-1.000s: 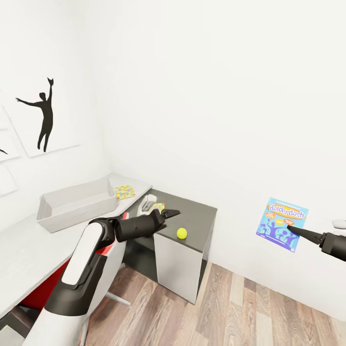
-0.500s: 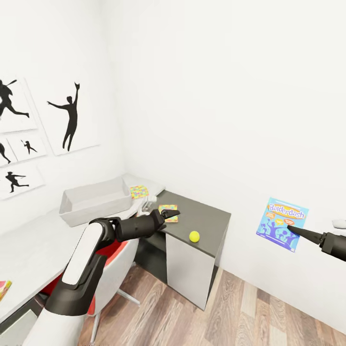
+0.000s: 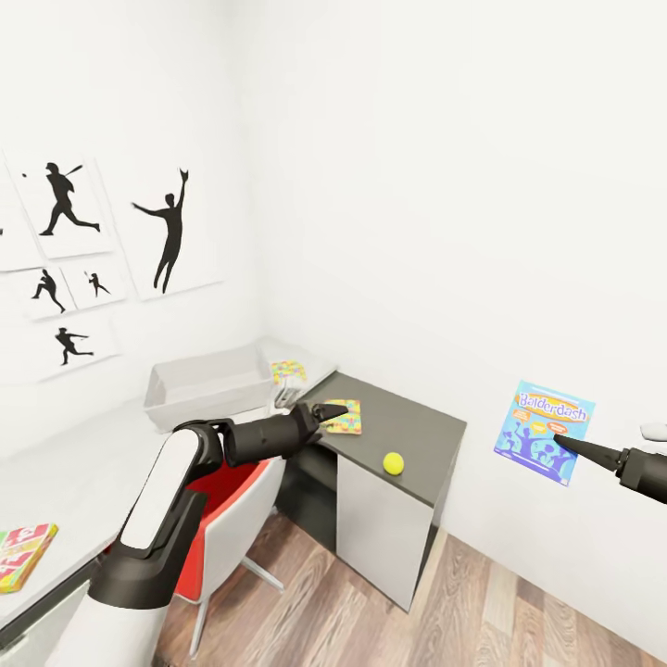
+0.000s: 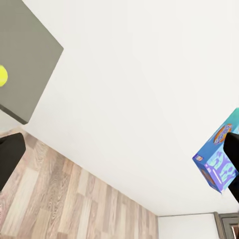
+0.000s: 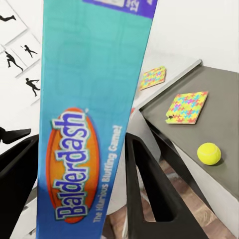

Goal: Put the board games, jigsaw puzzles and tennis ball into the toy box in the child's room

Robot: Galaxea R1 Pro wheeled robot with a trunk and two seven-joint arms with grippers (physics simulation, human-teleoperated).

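My right gripper (image 3: 561, 443) is shut on the blue Balderdash board game (image 3: 544, 432), held upright in the air at the right; its box (image 5: 84, 124) sits between the two black fingers (image 5: 149, 184). My left gripper (image 3: 329, 410) hangs open over the edge of the dark grey table (image 3: 417, 426), near a jigsaw puzzle (image 3: 341, 416). The tennis ball (image 3: 394, 462) lies near that table's front. A second jigsaw puzzle (image 3: 288, 371) lies on the white table beside the grey toy box (image 3: 208, 382). Another board game (image 3: 23, 553) lies on the white table at the near left.
A red chair (image 3: 227, 482) with a white shell stands under the white table (image 3: 83, 463). Silhouette posters (image 3: 171, 232) hang on the left wall. Wooden floor (image 3: 389, 611) lies open in front of the dark grey table.
The head view has swung left: tables, toy box and ball sit further right in the picture, and more posters and the near-left board game have come into view. Both arms hold their pose.
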